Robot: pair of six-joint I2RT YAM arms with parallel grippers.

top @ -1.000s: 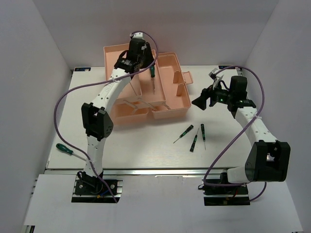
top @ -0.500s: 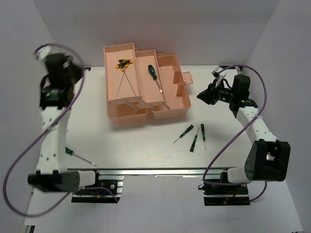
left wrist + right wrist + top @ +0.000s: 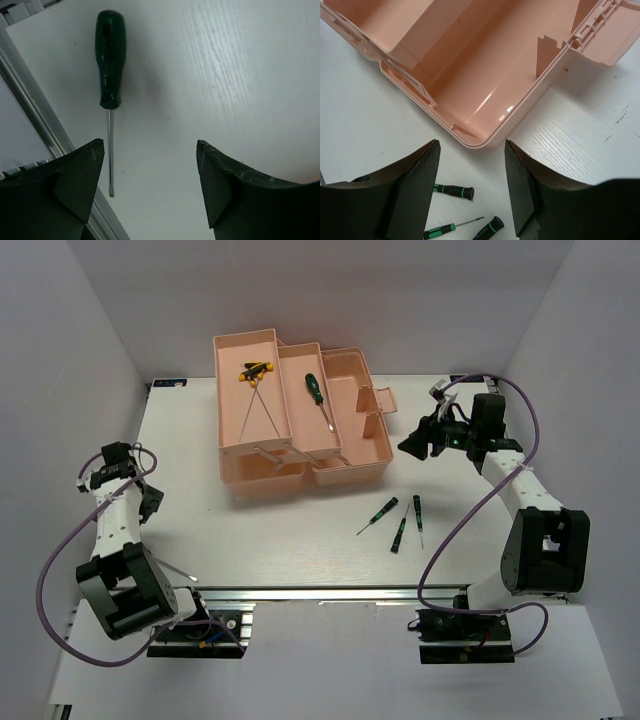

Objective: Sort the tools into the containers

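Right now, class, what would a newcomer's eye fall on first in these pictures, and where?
The open salmon-pink plastic toolbox stands out at the far middle of the white table, yellow-and-black-handled metal rods in its left tray, a green-handled screwdriver in the next. Three small green-and-black screwdrivers lie loose in front of it, to the right. Near the left edge, a large dark-green-handled screwdriver lies by the open left end effector.

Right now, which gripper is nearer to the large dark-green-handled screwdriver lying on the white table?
Left. The left gripper hangs over the screwdriver; the right gripper is across the table, beside the salmon-pink plastic toolbox.
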